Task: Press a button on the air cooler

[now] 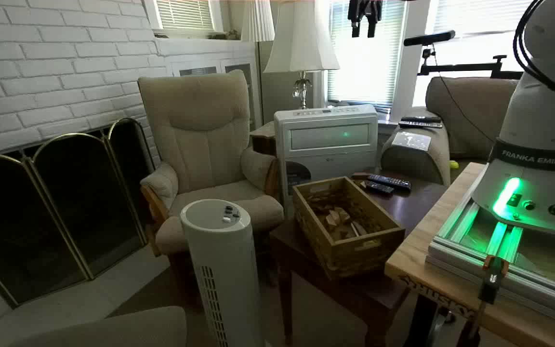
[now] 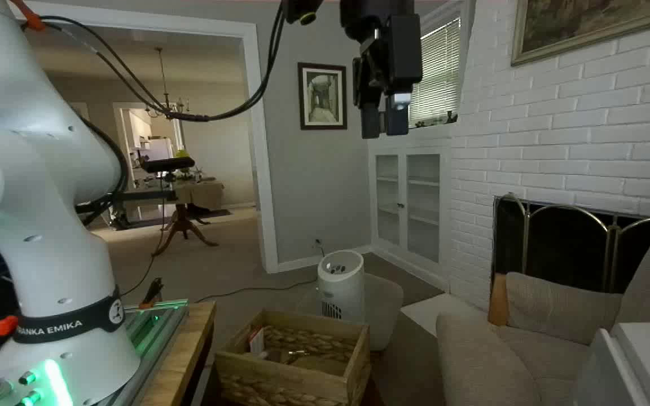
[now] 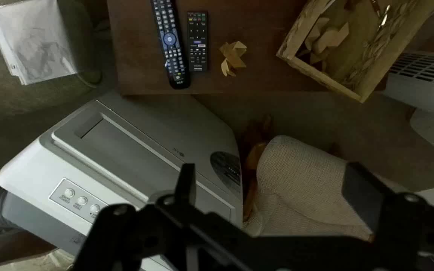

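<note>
Living room of a home, beige armchair (image 1: 195, 111) near folding fireplace screen (image 1: 65, 193), white brick wall (image 1: 65, 67), table lamp (image 1: 301, 43), window blinds (image 1: 366, 72), glass-fronted cabinet (image 2: 403, 197), framed pictures (image 2: 323, 96), two remotes (image 3: 170, 39) near one corner of dark wooden table (image 3: 258, 20)

The air cooler's (image 1: 231, 274) controls (image 1: 229, 209) seem too small to read.

Brand names in sight.
FRANKA EMIKA on the black band (image 1: 537, 156) round the robot arm (image 1: 537, 113), HUSKY along the wooden bench (image 1: 417, 242), SONY on the shorter remote (image 3: 197, 42), LG on the boxy white unit (image 3: 136, 150).
</note>
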`<action>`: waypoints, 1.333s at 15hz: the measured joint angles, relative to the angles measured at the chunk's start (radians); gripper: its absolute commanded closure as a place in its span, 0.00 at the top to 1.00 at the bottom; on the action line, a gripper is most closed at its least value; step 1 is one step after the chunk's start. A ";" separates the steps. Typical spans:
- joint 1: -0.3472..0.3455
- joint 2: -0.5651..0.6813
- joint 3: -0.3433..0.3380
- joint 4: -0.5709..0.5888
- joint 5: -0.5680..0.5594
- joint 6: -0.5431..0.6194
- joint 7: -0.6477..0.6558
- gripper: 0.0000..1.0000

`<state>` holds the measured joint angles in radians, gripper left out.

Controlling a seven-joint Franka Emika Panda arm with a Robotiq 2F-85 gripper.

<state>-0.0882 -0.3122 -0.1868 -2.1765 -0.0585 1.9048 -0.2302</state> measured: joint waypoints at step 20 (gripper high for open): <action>0.216 -0.015 0.228 -0.186 0.001 0.235 -0.135 1.00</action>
<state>0.1280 -0.3275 0.0409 -2.3623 -0.0573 2.1398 -0.3647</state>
